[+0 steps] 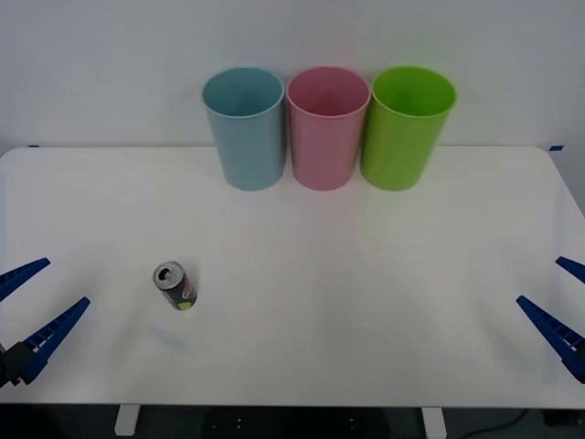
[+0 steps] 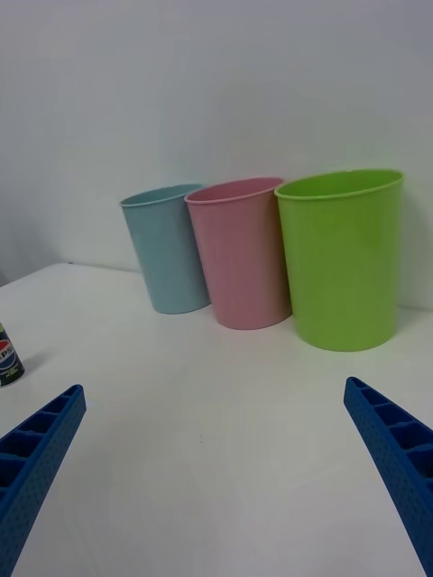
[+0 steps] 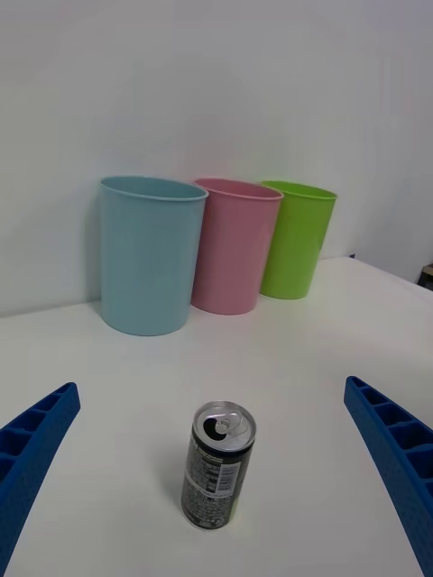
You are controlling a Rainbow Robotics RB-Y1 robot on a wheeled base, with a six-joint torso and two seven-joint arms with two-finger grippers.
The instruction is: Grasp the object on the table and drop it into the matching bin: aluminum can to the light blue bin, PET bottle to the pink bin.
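A small dark aluminum can [image 1: 175, 285] with a silver pull-tab top stands upright on the white table [image 1: 366, 274], left of centre and near the front. The left wrist view has the can [image 3: 217, 467] straight ahead between the open fingers. My left gripper [image 1: 29, 307] hovers open at the table's left front edge, some way left of the can. At the right front edge my right gripper [image 1: 559, 306] is open too, far from the can [image 2: 9, 355]. The light blue bin [image 1: 245, 128] and the pink bin [image 1: 326, 127] stand side by side at the back.
A lime green bin [image 1: 405, 126] stands right of the pink one, touching it. A white wall rises directly behind the three bins. Bare tabletop stretches between the can and the bins.
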